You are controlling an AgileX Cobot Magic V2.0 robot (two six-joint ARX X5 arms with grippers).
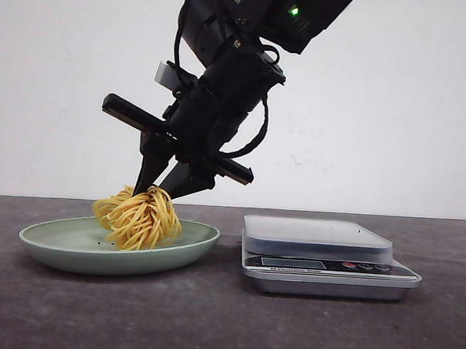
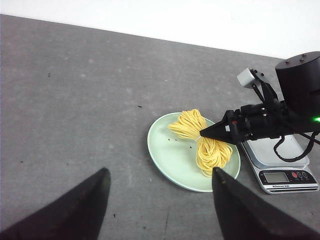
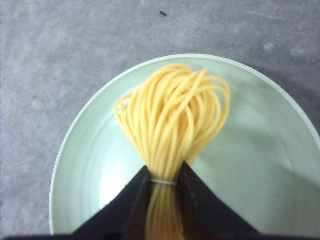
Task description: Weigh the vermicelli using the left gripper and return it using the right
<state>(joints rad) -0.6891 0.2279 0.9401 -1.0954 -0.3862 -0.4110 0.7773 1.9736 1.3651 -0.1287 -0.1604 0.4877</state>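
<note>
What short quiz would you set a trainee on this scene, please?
1. True or false: the right gripper has its jaws closed on the vermicelli.
2. Multiple choice: the scale platform is A) bare, B) holding the noodles, C) covered by a cloth.
3. Short answer: how do the left gripper jaws stand, and what do they hold?

Key: 1 true. 2 A. 3 open, holding nothing.
</note>
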